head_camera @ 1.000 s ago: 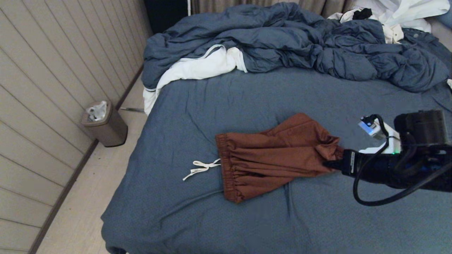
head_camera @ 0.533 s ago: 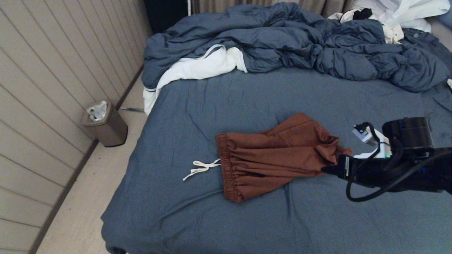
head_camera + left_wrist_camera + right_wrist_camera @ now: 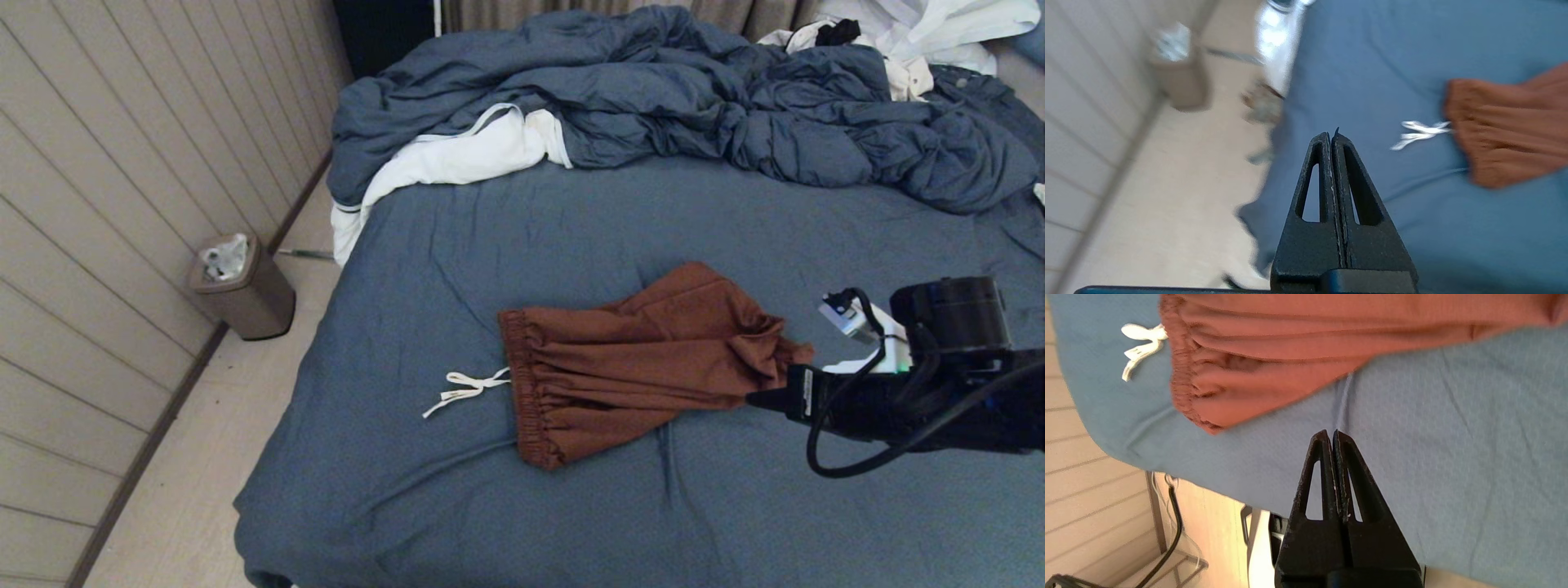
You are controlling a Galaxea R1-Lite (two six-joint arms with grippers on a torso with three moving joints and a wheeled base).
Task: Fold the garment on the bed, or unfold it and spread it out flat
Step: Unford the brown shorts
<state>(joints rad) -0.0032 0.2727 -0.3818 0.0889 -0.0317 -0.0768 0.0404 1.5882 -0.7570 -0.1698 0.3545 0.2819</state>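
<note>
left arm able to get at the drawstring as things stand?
Probably yes. The left gripper is shut, above the near left part of the bed, and only bare sheet lies between it and the drawstring. The right gripper sits at the shorts' far end, clear of that path.

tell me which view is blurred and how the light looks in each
Left wrist view: smeared, the garment and bin soft. Right wrist view: bright, mostly sharp, slight softness on the garment edge. Head view: dim, bluish, sharp, the bed evenly lit.

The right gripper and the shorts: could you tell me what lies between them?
In the right wrist view, only bare bed sheet lies between the shut right gripper and the shorts.
</note>
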